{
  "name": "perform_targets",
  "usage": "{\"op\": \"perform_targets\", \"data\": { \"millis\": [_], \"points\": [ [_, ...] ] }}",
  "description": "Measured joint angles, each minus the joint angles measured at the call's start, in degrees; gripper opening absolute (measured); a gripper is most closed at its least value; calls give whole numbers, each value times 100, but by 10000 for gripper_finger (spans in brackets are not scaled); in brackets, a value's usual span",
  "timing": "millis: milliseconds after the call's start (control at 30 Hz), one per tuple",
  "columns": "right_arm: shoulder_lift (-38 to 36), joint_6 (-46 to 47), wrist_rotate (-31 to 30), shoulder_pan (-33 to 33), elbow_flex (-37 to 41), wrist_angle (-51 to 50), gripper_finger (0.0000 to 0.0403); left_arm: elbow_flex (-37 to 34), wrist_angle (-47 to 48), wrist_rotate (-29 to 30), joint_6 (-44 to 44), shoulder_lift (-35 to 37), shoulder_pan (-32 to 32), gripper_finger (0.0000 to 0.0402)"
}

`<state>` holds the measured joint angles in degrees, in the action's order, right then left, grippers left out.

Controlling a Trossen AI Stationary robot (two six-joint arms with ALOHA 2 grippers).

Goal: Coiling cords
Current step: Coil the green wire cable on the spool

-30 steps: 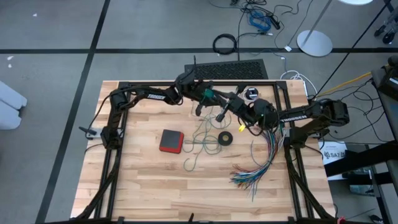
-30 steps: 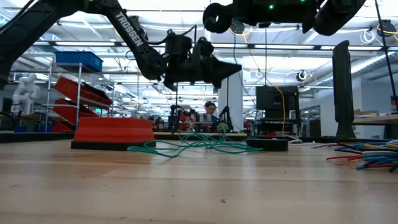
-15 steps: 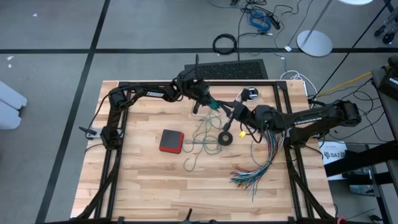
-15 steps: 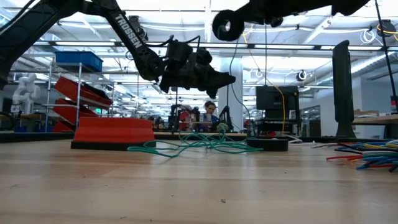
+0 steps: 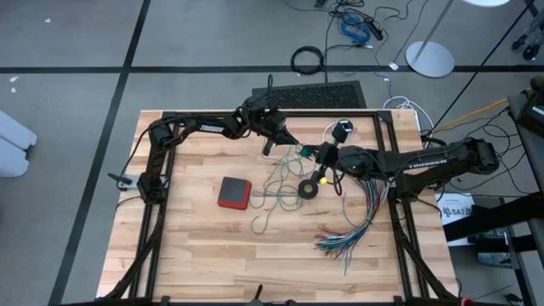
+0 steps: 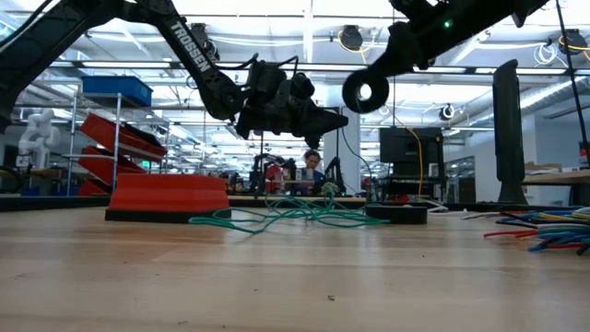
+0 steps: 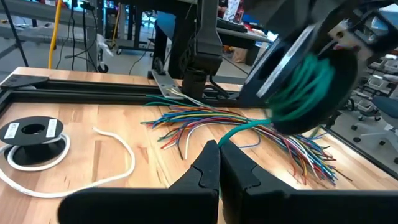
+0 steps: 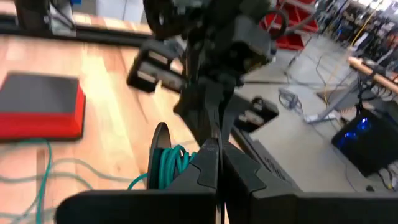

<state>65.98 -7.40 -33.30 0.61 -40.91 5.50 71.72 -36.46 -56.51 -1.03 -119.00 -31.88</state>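
**Teal cord part-wound on spool above bench, white cord by far edge**

The teal-green cord [image 5: 276, 189] is seen lying in loose loops at mid-bench, between the red block [image 5: 234, 192] and the small black ring [image 5: 308, 189]. One strand is led up to a spool [image 7: 311, 87] carrying teal turns, raised above the bench. The strand is pinched in the closed jaws of the left gripper [image 5: 293, 146]. The right gripper [image 5: 321, 160] is held just beside it with jaws shut; what they grip cannot be told, though the spool shows right at them in the right wrist view. The white cord [image 7: 93, 168] is curved loosely on the bench near the far edge, joined to a round black-and-white reel [image 7: 31, 134]. The multicoloured wires [image 5: 357, 221] are fanned toward the right edge.
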Motion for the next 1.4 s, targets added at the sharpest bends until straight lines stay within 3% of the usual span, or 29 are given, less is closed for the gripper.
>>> {"op": "perform_targets", "data": {
  "millis": [367,667,900,1267,1400],
  "points": [
    [0,-51,-136,209,-4,-899,0,0,230,116,-14,0,62,0],
    [169,-513,-139,467,-4,-1059,0,0,277,282,-184,0,217,0],
    [418,-922,-283,540,-4,-1021,0,192,257,372,-789,-7,313,0],
    [897,-1370,-1483,547,-7,63,0,478,242,677,-2102,-7,507,0],
    [950,-1431,-1533,595,-7,714,0,479,102,972,-2643,-7,585,0]
  ]
}}
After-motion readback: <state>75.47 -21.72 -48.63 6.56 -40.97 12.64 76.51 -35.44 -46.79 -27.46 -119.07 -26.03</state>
